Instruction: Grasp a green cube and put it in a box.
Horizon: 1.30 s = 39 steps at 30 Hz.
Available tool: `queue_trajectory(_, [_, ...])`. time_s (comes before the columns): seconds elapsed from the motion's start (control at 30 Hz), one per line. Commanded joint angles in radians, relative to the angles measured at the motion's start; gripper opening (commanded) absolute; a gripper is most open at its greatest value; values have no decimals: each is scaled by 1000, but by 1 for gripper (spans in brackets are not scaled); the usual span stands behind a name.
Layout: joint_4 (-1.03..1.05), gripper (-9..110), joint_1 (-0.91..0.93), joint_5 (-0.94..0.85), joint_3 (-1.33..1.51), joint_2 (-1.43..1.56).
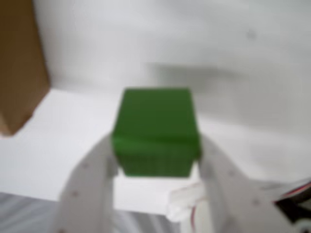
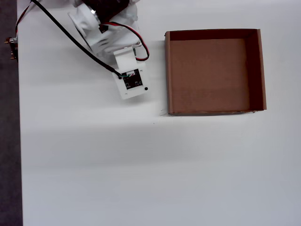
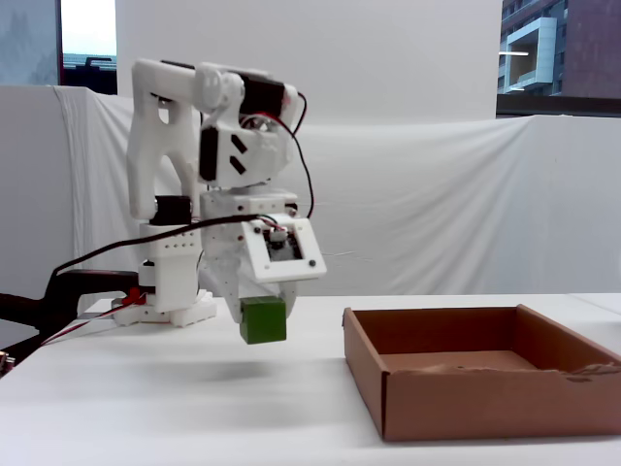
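The green cube (image 1: 155, 131) fills the middle of the wrist view, pinched between my two white fingers (image 1: 92, 184). My gripper (image 1: 156, 155) is shut on it. In the fixed view the green cube (image 3: 263, 320) hangs under my gripper (image 3: 264, 309), lifted above the table and left of the box (image 3: 456, 398). The overhead view shows the box (image 2: 214, 112) at the upper right with a bare brown floor; the cube is hidden under my arm (image 2: 113, 47) there. A corner of the box (image 1: 19, 68) shows at the wrist view's left edge.
The arm's white base (image 3: 170, 291) stands at the table's back left with black and red cables (image 2: 70, 37) trailing off it. White cloth screens the table's far side (image 3: 437, 204). The white tabletop (image 2: 141, 169) spreads in front of the box and arm.
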Motion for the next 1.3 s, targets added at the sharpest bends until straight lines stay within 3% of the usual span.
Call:
queue_trajectory(0.0, [9, 13, -31, 5, -21, 80])
queue_trajectory(0.37, [75, 14, -133, 21, -121, 118])
queue_trajectory(1.1, [150, 14, -215, 84, -650, -268])
queue_trajectory(1.27, [265, 14, -235, 91, -819, -382])
